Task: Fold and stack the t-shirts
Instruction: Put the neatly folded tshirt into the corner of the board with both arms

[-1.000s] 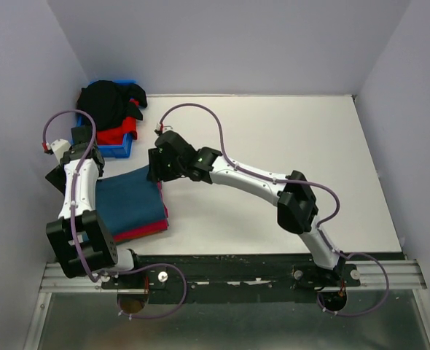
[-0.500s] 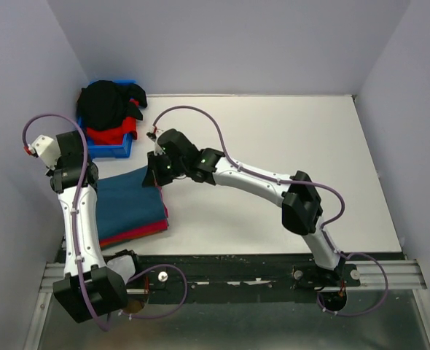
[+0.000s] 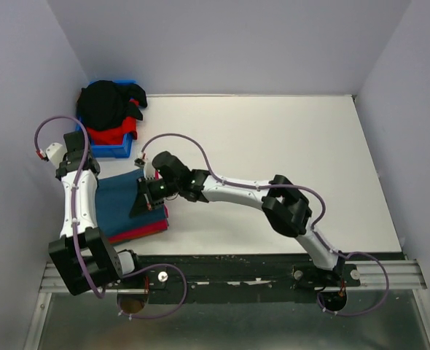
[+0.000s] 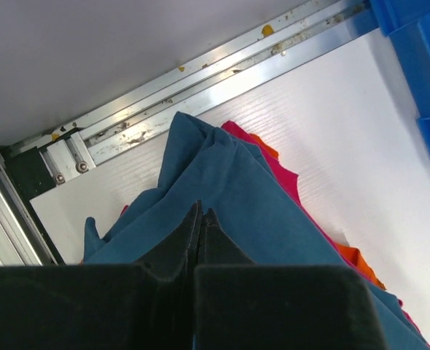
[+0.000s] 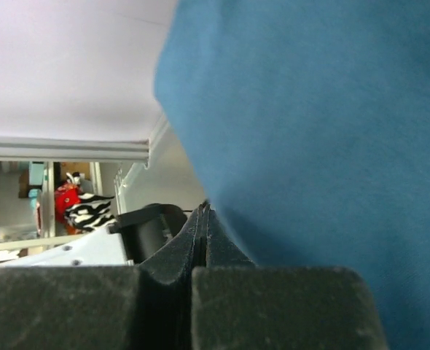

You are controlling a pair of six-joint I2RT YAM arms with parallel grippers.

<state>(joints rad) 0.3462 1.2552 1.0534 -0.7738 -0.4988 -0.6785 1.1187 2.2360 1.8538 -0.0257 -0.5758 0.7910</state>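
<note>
Holds a raised fold of the teal t-shirt (image 4: 273, 219) in the fully closed left gripper (image 4: 200, 213). Holds the closed right gripper (image 5: 202, 211), empty, over the teal t-shirt (cloth draped alongside), atop the crimson t-shirt (image 3: 146, 231), left side of the surface (image 3: 273, 146).

the bin (image 3: 120, 151) of heaped shirts (image 3: 106, 106) lies just behind the folded stack (image 3: 120, 211), left gripper (image 4: 202, 211) at its left edge, right gripper (image 5: 202, 208) at its right.

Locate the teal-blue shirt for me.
In the top view, the teal-blue shirt lies at the near-left of the table, on top of the crimson-pink shirt, just in front of the blue bin.
</note>
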